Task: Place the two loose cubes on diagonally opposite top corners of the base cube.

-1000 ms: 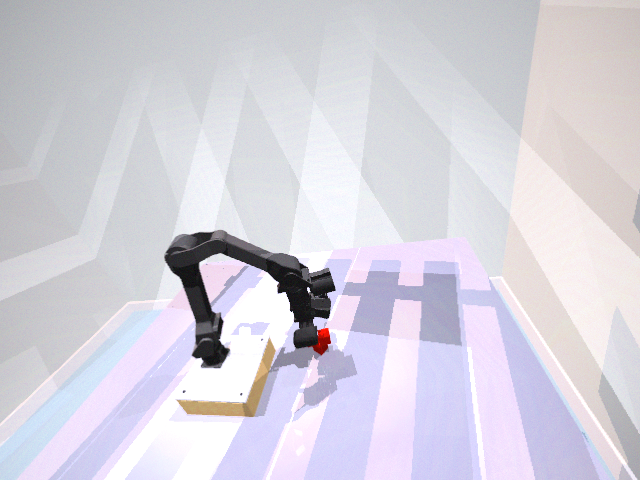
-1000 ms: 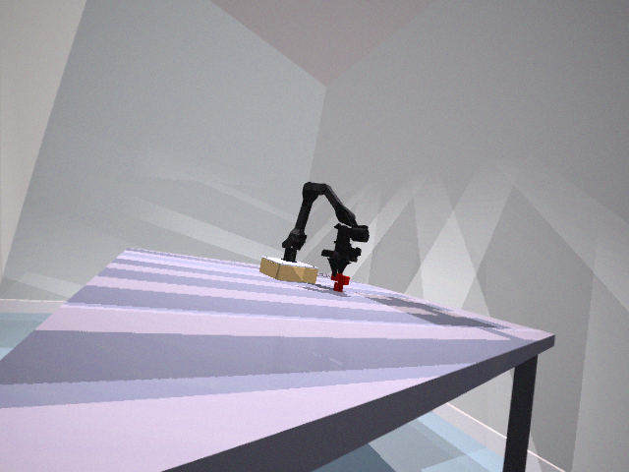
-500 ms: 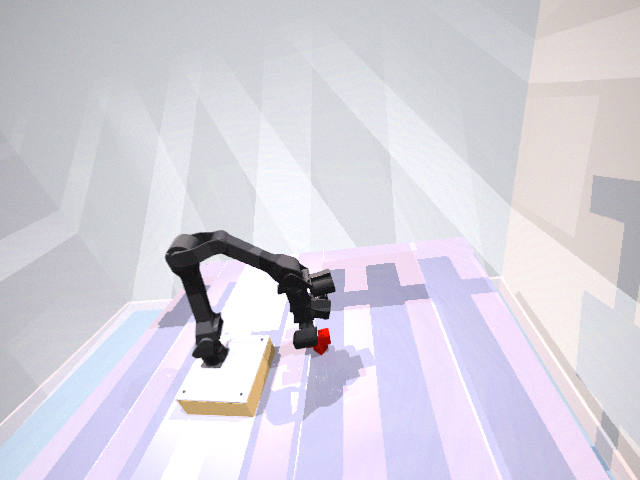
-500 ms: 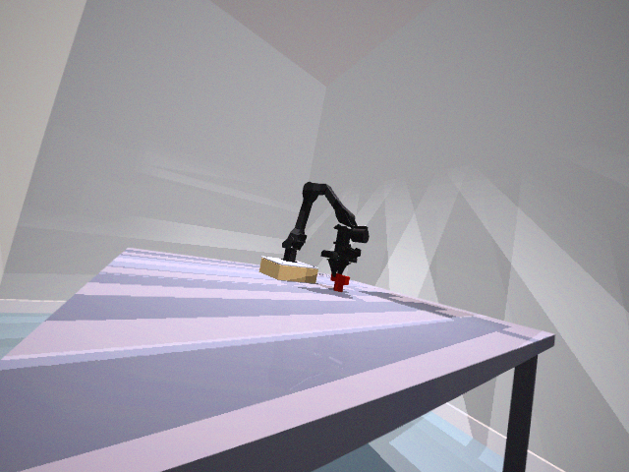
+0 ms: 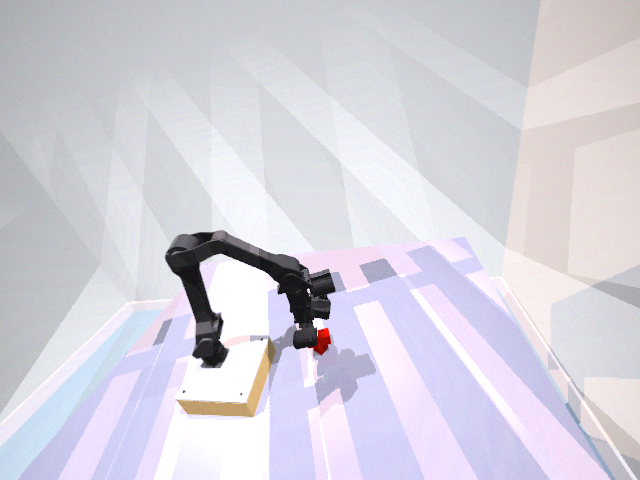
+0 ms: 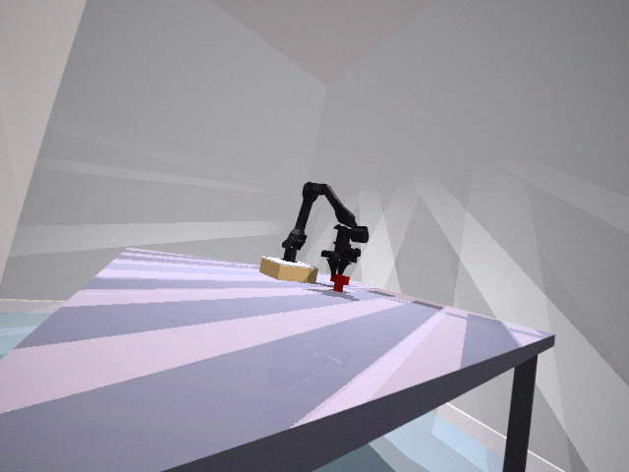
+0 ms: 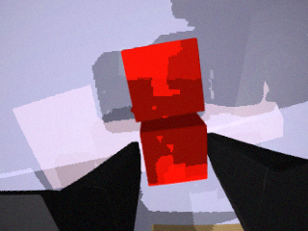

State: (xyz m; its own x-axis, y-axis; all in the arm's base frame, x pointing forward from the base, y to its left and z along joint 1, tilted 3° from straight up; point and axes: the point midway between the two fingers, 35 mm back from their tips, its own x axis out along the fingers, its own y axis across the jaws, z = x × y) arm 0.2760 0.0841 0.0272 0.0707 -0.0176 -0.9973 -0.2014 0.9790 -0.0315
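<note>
My gripper [image 6: 337, 273] [image 7: 172, 144] points down and has its fingers a little apart, just wider than one loose red cube [image 6: 333, 278] [image 7: 176, 156] that stands between them. Thin gaps show beside this cube in the wrist view. The other loose red cube [image 6: 345, 280] [image 7: 164, 79] sits next to it, beyond the fingertips. Both look level at about the same height, on top of the red base cube [image 6: 338, 288]. The base is almost wholly hidden under them in the wrist view. The width of the gap between the two upper cubes is hard to tell. In the top view the cubes partly merge into one red shape.
The arm's box-shaped mount [image 5: 227, 379] [image 6: 284, 271], with a white top and tan sides, stands on the table [image 5: 413, 439] [image 6: 228, 366] close behind the cubes. Its tan edge shows at the bottom of the wrist view. Patchy shadows and light stripes cross the table.
</note>
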